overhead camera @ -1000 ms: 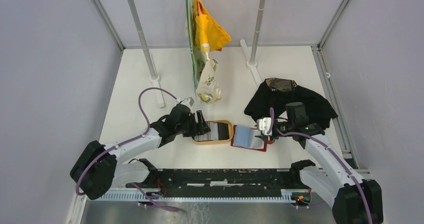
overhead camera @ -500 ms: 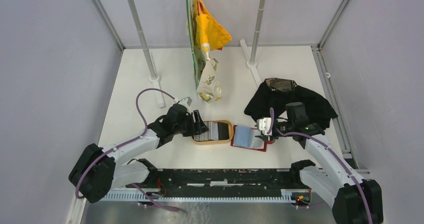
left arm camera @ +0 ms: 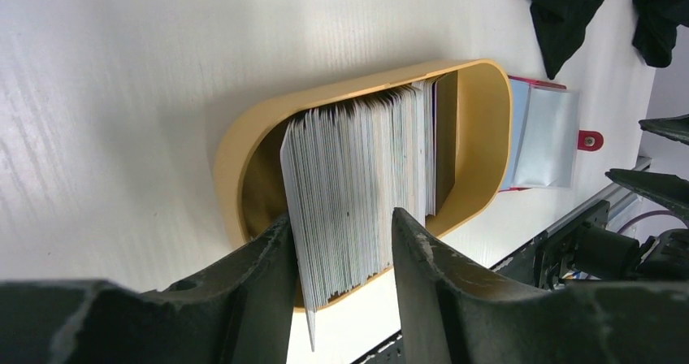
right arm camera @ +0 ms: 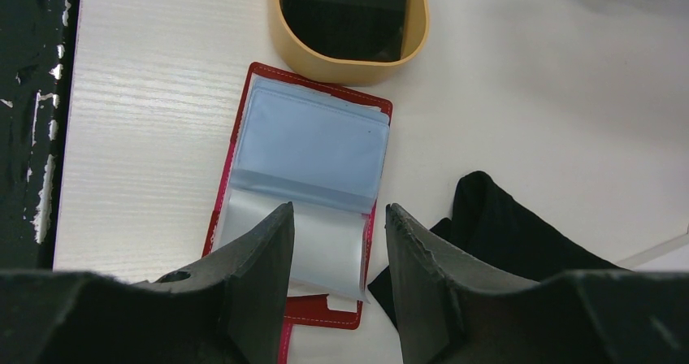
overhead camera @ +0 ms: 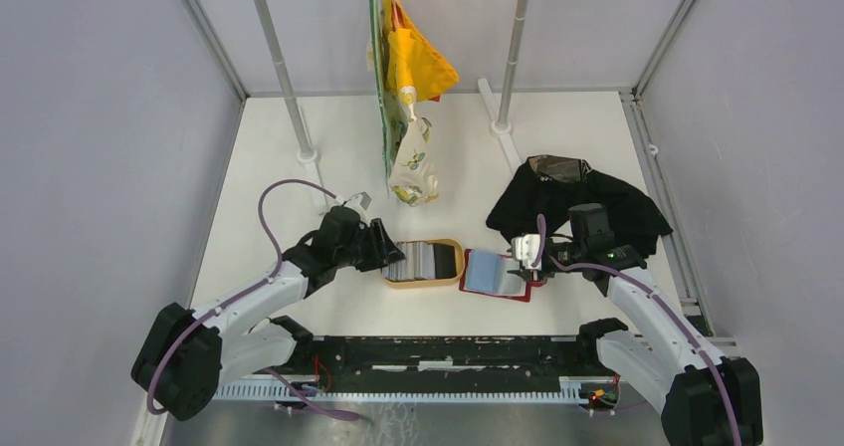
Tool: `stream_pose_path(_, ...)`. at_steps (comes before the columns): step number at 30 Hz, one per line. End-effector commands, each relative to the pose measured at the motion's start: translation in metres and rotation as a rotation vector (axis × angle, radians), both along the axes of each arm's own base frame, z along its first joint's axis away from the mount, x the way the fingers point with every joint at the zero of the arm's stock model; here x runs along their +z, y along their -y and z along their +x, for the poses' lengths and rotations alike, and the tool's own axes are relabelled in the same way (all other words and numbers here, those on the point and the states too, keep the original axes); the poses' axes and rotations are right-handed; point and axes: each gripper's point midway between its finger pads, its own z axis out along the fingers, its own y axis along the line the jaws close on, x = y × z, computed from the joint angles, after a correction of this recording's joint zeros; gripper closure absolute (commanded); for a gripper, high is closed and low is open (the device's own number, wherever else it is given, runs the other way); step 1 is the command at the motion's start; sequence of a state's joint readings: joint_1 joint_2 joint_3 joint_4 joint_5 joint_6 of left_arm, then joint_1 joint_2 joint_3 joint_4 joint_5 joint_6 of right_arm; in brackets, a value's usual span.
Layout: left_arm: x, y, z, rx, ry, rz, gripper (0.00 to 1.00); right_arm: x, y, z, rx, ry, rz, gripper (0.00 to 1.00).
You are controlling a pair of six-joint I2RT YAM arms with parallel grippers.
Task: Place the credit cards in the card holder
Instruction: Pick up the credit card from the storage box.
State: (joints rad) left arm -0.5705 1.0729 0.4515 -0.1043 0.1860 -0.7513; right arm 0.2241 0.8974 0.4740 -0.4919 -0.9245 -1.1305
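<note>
A tan oval tray (overhead camera: pixel 423 283) is sitting mid-table with cards (overhead camera: pixel 426 259) standing in it, the left gripper (overhead camera: pixel 395 250) reaching in at its 9 o'clock end. At the tray's 3 o'clock a red wallet (overhead camera: pixel 490 272) is lying open, the right gripper (overhead camera: pixel 521 263) working at its 3 o'clock edge, a black cloth (overhead camera: pixel 597 207) lying at 1 o'clock.

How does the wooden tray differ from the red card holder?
The tray is tan and oval; the card holder is red, rectangular and lies open flat. The tray is packed with upright cards; the card holder shows clear plastic sleeves. The left tool straddles the tray's cards; the right tool is over the card holder's sleeves. Both sit side by side on the table.
</note>
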Motion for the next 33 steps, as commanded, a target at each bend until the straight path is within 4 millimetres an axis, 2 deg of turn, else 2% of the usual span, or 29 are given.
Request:
stream_pose_path(1,0.017,-0.002,0.004,-0.006,0.048,-0.007,0.50,0.007,-0.004,-0.002,0.023,0.018,0.027,0.49)
stream_pose_path(18,0.013,-0.028,0.005,0.064,0.064,0.107,0.69,0.006,-0.003,-0.002,0.024,0.016,0.026,0.49)
stream_pose_path(21,0.013,-0.031,0.005,0.072,0.066,0.122,0.77,0.006,-0.003,-0.002,0.023,0.015,0.026,0.49)
stream_pose_path(25,0.012,-0.035,0.006,0.084,0.066,0.136,0.97,0.006,-0.003,-0.002,0.024,0.017,0.025,0.49)
stream_pose_path(28,0.013,-0.040,0.006,0.106,0.069,0.157,0.98,0.006,-0.003,-0.002,0.025,0.017,0.026,0.49)
stream_pose_path(33,0.036,-0.058,0.013,0.189,0.127,0.202,0.98,0.005,-0.003,-0.002,0.024,0.015,0.026,0.49)
